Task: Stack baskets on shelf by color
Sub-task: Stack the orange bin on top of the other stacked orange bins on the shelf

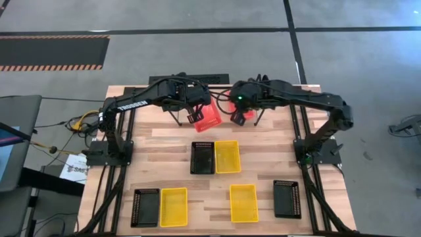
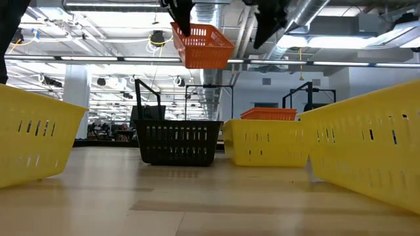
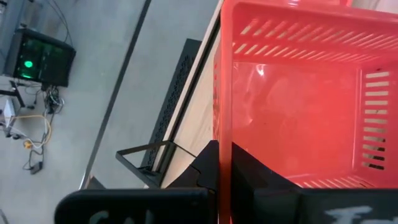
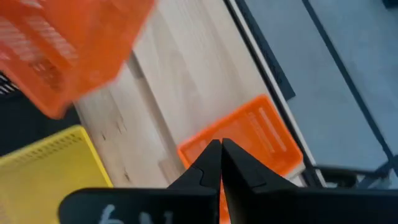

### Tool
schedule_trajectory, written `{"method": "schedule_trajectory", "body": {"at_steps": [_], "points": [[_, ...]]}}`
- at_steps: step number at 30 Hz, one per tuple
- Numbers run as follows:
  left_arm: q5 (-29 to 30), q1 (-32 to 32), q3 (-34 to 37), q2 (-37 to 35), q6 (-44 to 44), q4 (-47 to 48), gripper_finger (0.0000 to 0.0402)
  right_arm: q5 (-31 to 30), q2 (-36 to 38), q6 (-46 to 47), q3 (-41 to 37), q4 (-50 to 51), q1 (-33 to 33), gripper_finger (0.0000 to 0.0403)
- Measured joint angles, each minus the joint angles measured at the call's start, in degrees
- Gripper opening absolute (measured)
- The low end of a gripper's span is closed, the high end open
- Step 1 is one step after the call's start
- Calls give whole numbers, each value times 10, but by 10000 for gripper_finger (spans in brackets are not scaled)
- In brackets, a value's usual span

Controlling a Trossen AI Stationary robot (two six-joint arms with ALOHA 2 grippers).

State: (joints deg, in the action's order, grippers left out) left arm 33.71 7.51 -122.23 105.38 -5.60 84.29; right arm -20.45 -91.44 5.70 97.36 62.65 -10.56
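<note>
1. Your left gripper (image 3: 224, 163) is clamped tight on the near rim of a red slotted-mesh plastic basket (image 1: 208, 117), holding it in the air above the far edge of the wooden table (image 1: 263, 158).
2. Your right gripper (image 4: 221, 155) hangs just beside it on the right; its fingers look almost together with nothing between them, though whether they are parting you cannot tell.
3. A second red mesh basket (image 4: 249, 140) sits below the right gripper, on or by the thin black metal-rod shelf (image 2: 190, 105) at the far edge; which of the two you cannot tell.
4. The relation that counts: the lifted basket lies left of the seated one, and appears to need moving right and down so the long axes match. The left arm carries it.
5. Three yellow and three black baskets wait on the table, well apart from both grippers.
</note>
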Motion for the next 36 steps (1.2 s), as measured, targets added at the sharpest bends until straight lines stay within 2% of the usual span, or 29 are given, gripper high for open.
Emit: {"method": "schedule_trajectory", "body": {"at_steps": [7, 15, 18, 24, 30, 36], "points": [[4, 0, 0, -4, 6, 2, 0, 6, -4, -11, 87, 40, 33, 74], [11, 11, 0, -8, 33, -46, 0, 4, 70, 91, 111, 71, 118, 112], [3, 18, 0, -8, 52, -82, 0, -31, 77, 127, 107, 70, 158, 118], [-4, 18, 0, -8, 68, -148, 0, -149, 59, 155, 76, 64, 207, 122], [-44, 15, 0, -8, 85, -178, 0, -236, 21, 154, 44, 28, 200, 123], [-49, 10, 0, -8, 85, -183, 0, -257, -9, 153, 43, 31, 173, 123]]}}
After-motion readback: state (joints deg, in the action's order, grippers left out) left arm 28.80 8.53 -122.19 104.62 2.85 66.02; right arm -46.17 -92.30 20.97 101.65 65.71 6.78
